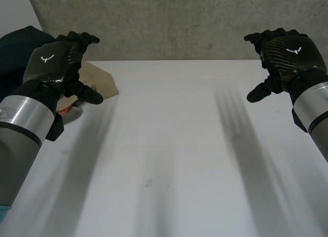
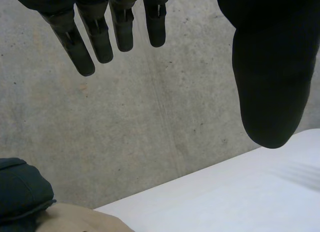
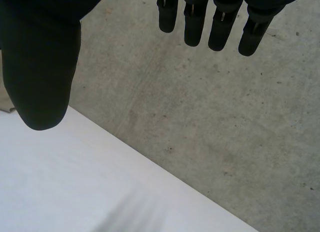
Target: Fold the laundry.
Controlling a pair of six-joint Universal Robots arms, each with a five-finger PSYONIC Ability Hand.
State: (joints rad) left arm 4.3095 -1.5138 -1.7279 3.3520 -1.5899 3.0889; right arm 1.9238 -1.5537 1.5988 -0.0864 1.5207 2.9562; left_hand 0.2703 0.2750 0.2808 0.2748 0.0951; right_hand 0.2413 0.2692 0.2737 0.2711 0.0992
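Observation:
A pile of laundry lies at the table's far left corner: a dark teal garment [image 1: 15, 52] with a tan cloth [image 1: 100, 81] beside it. My left hand [image 1: 56, 60] hovers above the table just in front of that pile, open, with straight fingers [image 2: 95, 31] and nothing held. In its wrist view the dark garment [image 2: 20, 194] and the tan cloth [image 2: 80, 219] lie well below the fingertips. My right hand [image 1: 287, 55] is raised over the far right of the table, open and empty, its fingers [image 3: 220, 21] straight.
The white table [image 1: 174, 155] spreads between both arms. A grey concrete wall [image 1: 179, 22] runs right behind its far edge. Something orange and white [image 1: 69, 110] peeks out under my left forearm.

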